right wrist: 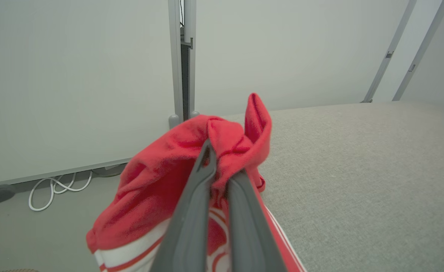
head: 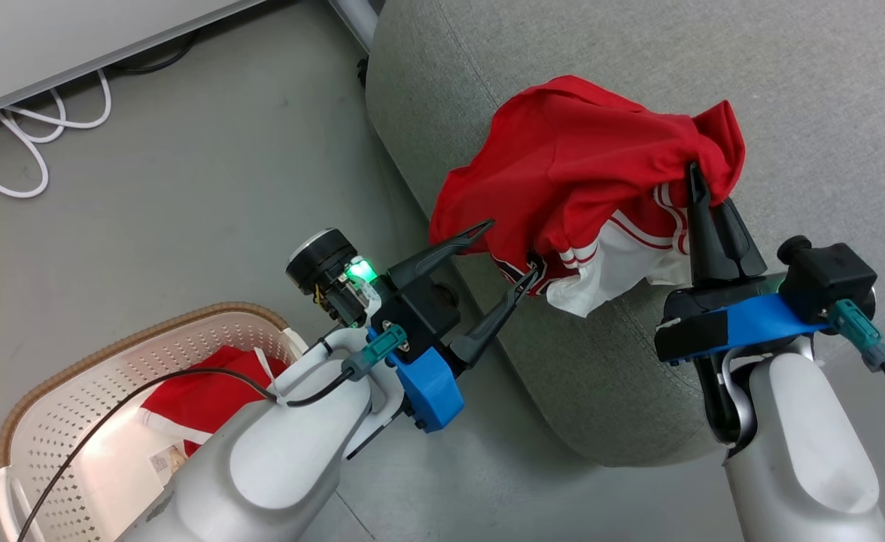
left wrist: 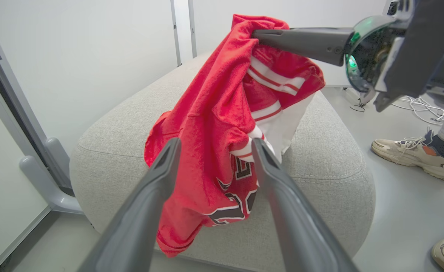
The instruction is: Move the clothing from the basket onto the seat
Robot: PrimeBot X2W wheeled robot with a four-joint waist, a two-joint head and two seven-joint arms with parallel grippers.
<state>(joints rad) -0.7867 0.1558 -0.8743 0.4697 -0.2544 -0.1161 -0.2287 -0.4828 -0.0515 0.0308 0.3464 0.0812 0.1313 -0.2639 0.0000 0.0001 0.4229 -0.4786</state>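
Lying near the seat [head: 713, 68] are white cables [head: 42, 169] and a shoe [left wrist: 410, 155].

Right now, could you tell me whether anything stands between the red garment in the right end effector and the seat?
Nothing visible does: the garment hangs from the shut right end effector over the seat, the open left end effector beside the hem.

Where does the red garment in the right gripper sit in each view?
Head view: red garment upper centre, over the sofa's edge, pinched by the right gripper.
Left wrist view: garment at centre, hanging beyond the open left gripper.
Right wrist view: garment lower centre, bunched around the shut fingers.
Shared landmark: the grey sofa.
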